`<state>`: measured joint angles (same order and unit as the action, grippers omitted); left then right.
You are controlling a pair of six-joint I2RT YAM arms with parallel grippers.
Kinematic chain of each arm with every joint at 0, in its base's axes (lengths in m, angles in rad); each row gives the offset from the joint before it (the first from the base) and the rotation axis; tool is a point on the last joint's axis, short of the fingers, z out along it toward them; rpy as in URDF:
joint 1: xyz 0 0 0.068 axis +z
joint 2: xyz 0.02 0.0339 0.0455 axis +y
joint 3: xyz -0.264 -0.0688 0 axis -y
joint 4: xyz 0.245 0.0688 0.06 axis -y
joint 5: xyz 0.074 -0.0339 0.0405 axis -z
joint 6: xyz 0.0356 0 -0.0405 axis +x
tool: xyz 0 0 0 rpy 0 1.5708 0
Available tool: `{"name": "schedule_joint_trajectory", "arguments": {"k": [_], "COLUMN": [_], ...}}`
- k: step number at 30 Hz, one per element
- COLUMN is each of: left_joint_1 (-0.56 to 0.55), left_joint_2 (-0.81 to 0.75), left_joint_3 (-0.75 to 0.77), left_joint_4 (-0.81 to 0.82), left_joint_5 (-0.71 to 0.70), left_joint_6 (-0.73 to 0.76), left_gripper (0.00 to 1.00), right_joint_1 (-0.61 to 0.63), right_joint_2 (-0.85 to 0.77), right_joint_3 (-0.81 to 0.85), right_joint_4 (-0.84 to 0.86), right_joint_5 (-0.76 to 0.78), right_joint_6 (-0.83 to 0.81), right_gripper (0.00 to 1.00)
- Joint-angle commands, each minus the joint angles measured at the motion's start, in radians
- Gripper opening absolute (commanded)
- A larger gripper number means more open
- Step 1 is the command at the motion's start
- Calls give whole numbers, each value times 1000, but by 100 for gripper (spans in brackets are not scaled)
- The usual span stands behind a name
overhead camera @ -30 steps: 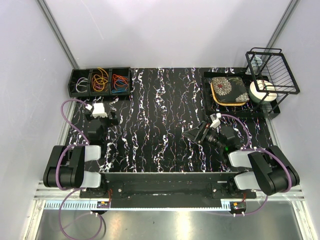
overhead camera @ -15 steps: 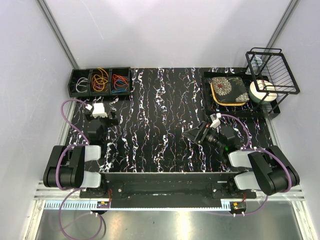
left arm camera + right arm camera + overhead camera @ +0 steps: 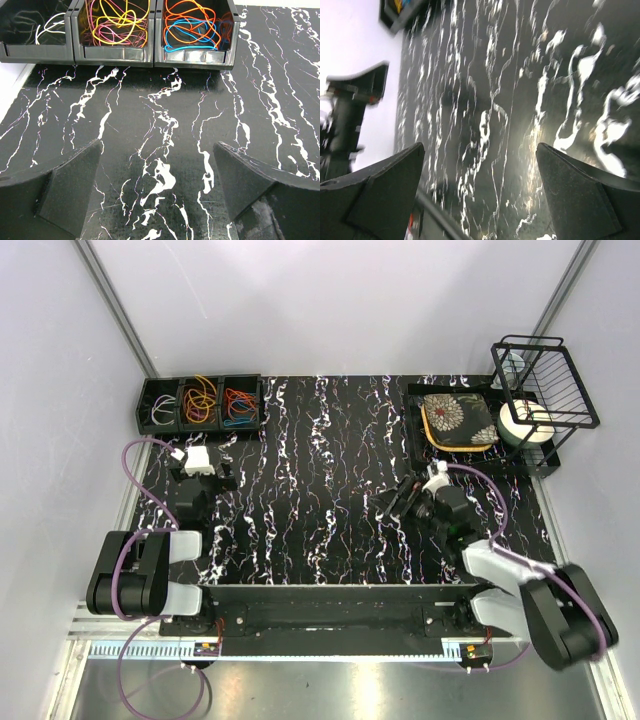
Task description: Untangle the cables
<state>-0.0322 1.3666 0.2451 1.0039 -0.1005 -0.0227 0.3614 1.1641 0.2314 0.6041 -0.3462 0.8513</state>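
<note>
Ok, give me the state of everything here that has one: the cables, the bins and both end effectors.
cables, tangled loops, lying in the bins, not held
bins, three side by side, each holding cables
left end effector, open, empty, facing the bins
right end effector, open, empty

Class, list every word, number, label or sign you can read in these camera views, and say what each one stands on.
No text can be read in any view.
The label slots on the front of the bins look blank in the left wrist view.
In the top view they are too small to tell.
</note>
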Motion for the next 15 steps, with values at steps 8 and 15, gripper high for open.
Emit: {"name": "schedule_joint_trajectory", "arguments": {"k": [8,15], "left_joint_1": [-2,-1], "left_joint_2": [5,5], "left_joint_3": [-3,-3], "left_joint_4": [84,82], "left_joint_5": [5,4], "left_joint_6": [17,17], "left_gripper": [99,99], "right_joint_1": [21,21], "right_joint_2": [-265,-287], "right_joint_3": [308,275], "right_joint_4": [-687,-578], "right_joint_5": [716,1072], "right_joint_6": [-293,-486], "right_gripper": [100,100]}}
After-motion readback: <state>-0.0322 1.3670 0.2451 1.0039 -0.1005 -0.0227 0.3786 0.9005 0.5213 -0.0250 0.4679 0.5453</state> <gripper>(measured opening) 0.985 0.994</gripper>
